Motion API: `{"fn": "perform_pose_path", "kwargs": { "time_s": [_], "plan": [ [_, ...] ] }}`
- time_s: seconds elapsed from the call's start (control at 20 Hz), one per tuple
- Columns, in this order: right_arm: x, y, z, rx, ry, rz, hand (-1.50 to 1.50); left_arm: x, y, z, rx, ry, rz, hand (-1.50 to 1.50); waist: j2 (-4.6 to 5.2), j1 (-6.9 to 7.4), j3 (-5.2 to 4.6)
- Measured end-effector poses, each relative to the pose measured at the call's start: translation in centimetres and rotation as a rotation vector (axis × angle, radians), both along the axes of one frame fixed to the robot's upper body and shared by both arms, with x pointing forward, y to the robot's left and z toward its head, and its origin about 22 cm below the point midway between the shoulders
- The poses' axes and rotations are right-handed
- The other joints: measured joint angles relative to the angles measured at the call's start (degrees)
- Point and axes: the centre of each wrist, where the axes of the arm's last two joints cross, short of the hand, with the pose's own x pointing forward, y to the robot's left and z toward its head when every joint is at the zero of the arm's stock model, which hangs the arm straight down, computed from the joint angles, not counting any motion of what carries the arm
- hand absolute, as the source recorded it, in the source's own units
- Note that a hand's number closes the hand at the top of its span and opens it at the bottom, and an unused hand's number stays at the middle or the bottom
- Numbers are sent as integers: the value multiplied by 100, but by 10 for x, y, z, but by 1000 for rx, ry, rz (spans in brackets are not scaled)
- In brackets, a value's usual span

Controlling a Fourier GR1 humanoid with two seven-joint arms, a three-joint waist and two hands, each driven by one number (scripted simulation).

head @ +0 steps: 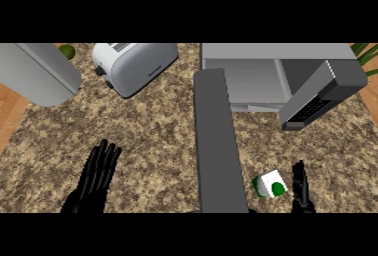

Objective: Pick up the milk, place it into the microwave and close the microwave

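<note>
Seen from the head view, a speckled brown granite worktop (155, 130) carries a grey microwave (255, 75) at upper right, its boxy cavity standing open and its flat grey door (218, 145) swung out toward the viewer as a long slab that runs down the middle of the frame. A dark grey control panel block (321, 95) with a black keypad angles off the microwave's right side. The milk (270, 184), a small white carton with green patches, sits tilted on the worktop just right of the door's lower end, outside the cavity. The right hand (300, 187), black and slender, stands edge-on just beside the carton's right side, its fingers straight and pressed together; whether they touch the carton cannot be told. The left hand (94, 177) rests at lower left, well apart from the milk, with its black fingers straight and slightly fanned, pointing up the frame. A rounded white toaster (134, 65) with dark knobs lies at upper centre-left, and a smooth grey cylinder (37, 72) fills the upper left corner, a green fruit (67, 51) peeking beside it. Green leaves (365, 55) edge the right border.
</note>
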Motion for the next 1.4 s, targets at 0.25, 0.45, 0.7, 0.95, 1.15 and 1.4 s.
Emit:
{"fn": "perform_pose_path", "kwargs": {
  "time_s": [0.25, 0.45, 0.7, 0.95, 1.15, 1.4],
  "plan": [
    [17, -13, -14, -17, 0, -22, 150, -5, 19, -2, 9, 7, 3, -150, 1, 5, 2],
    [32, -20, -21, -6, -12, -59, 150, -8, 29, -4, 9, 4, 7, -150, -3, 8, -3],
    [44, -23, -33, -54, 3, -90, 150, -8, 38, -4, 8, 5, 7, -150, -23, 13, -29],
    [64, -45, -38, -103, 45, -75, 150, -6, 43, -2, 7, 5, 2, -150, -16, 41, -24],
    [92, -60, -30, -159, 75, -29, 150, -7, 41, -2, 3, -4, 1, -150, 9, 83, -4],
    [108, -55, -26, -122, 38, 41, 150, -8, 54, -5, 4, 1, 3, -150, 19, 83, 2]
  ]
}}
